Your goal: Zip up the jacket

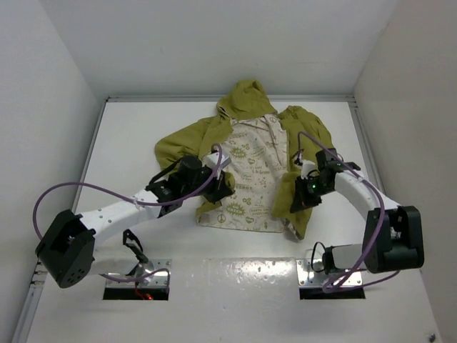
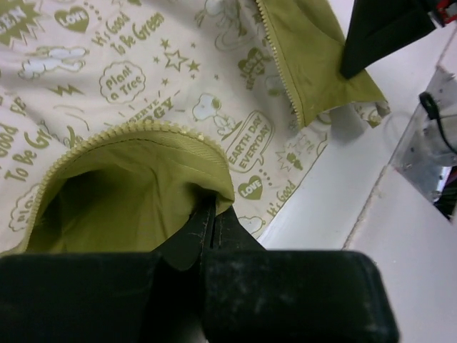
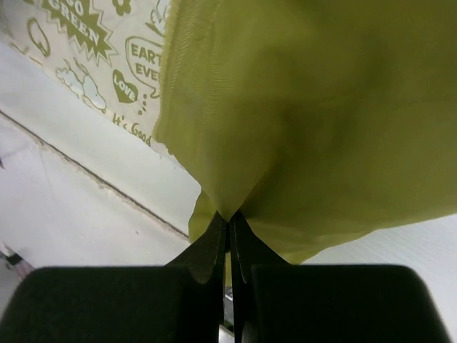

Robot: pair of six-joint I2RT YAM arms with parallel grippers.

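While the jacket (image 1: 214, 132) is lying open on its back across the far half of the table (image 1: 121, 128), both arms are reaching in over it. Hood (image 1: 246, 96) is pointing at the far edge, hem is facing the near edge. Cream lining (image 1: 250, 171) with green doodles is showing down the middle, and the olive front panels are lying folded back on either side. Left gripper (image 1: 218, 187) is working low on the left panel. In its wrist view the jaws are pressing together, pinching olive fabric just below a curled edge carrying zipper teeth (image 2: 121, 132). A second row of teeth is running along the opposite panel, well apart from the first. Right gripper (image 1: 300, 199) is sitting on the right panel near the hem. In its wrist view the jaws are pinching a fold of plain olive cloth, which is bunching and lifting off the table at the tips. Zipper halves are not meeting anywhere in view.
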